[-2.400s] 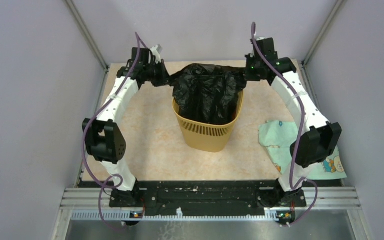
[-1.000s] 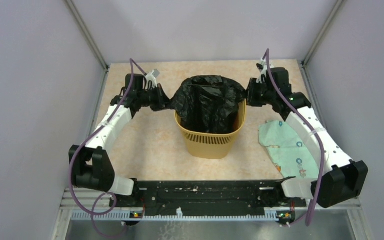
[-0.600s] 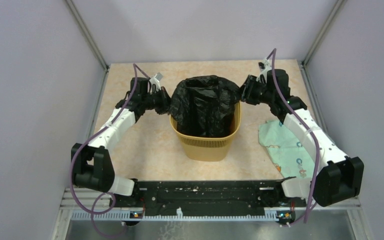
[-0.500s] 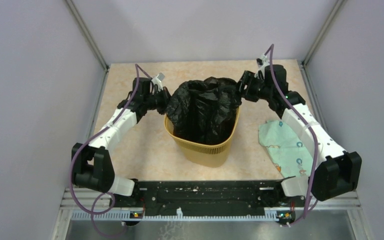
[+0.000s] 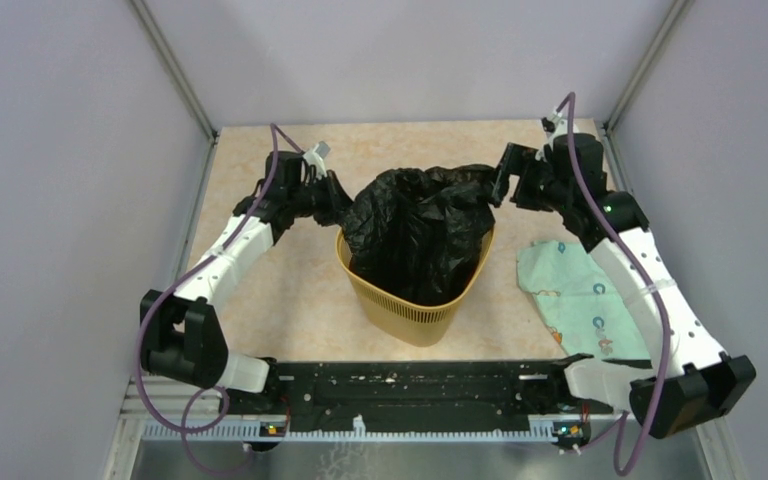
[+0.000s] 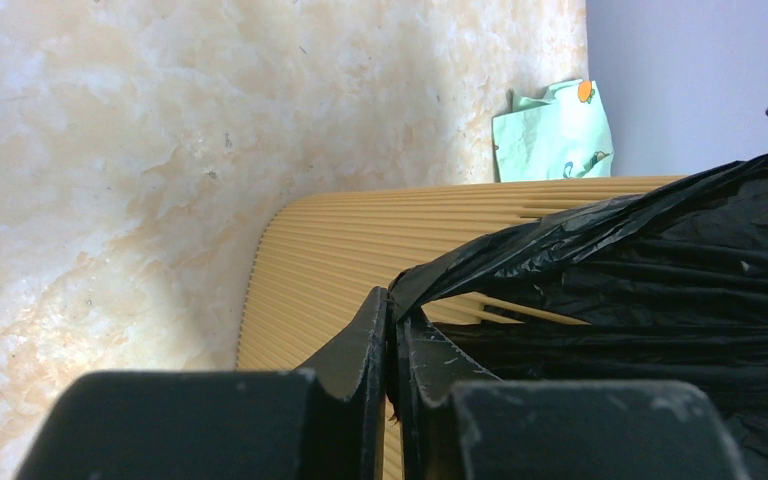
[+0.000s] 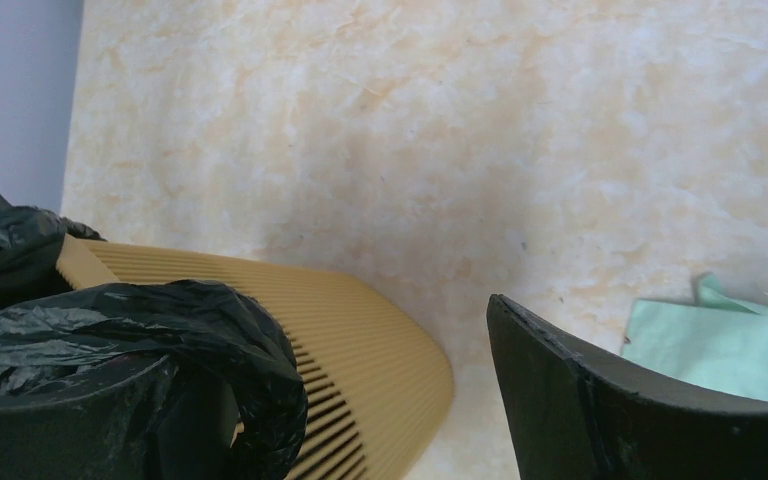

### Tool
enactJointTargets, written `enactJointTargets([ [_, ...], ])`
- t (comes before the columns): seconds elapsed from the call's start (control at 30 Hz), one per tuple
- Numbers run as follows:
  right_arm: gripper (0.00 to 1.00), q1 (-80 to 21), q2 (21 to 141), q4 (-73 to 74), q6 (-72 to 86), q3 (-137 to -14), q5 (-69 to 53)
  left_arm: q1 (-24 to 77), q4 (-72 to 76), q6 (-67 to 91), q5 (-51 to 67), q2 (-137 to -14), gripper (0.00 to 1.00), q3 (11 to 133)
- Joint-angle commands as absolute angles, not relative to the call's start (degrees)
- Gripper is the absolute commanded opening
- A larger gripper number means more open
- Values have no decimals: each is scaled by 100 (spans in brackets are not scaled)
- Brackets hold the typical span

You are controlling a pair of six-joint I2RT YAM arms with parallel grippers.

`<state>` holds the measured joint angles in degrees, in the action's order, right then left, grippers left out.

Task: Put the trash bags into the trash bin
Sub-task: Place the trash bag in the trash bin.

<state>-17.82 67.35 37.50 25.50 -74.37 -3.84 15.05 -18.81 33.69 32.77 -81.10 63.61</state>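
The trash bag (image 5: 420, 225) sits with its body down inside the trash bin (image 5: 410, 315), which stands mid-bench on the marbled bench (image 5: 290, 290). The bag's crinkled mouth bulges above the yellow rim and spills over it on both sides. The two arms flank the bin from opposite sides, and this seems deliberate. If the mouth is taken at two opposite edges, the floppy film is kept spread so that the bag can sink in like a liner instead of collapsing into a lump. The left pincer (image 5: 338, 200) is clenched on the bag's left edge. In the left wrist view its fingers (image 6: 360, 345) stand almost together, a pleat of black film is nipped in the thin slit between them, and the slotted wall of the bin lies just behind. The right pincer (image 5: 508, 185) is released, with its jaws standing wide. In the right wrist view one finger (image 7: 600, 400) is bare and well clear of the plastic, and the rolled edge of the bag lies draped over the other finger at the left. The pale green cloth (image 5: 580, 300) lies flat on the bench to the right of the bin and plays no part in this.
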Motion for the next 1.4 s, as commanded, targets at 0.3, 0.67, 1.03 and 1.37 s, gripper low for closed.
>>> enactJointTargets([
  [0.3,85,-1786,5134,5150,2434,-6987,235,1503,-2165,3003,3034,-7953,18,6926],
  [0.67,91,-1784,4954,5826,2223,-8272,-194,1503,-2266,2910,2962,-8025,23,7098],
  [1.03,84,-1789,5105,5950,1849,-9000,-787,1503,-2338,2839,2976,-8080,24,7223],
  [1.37,60,-3586,7124,5795,994,-11228,-660,1503,-2352,2830,2993,-8130,25,7274],
])
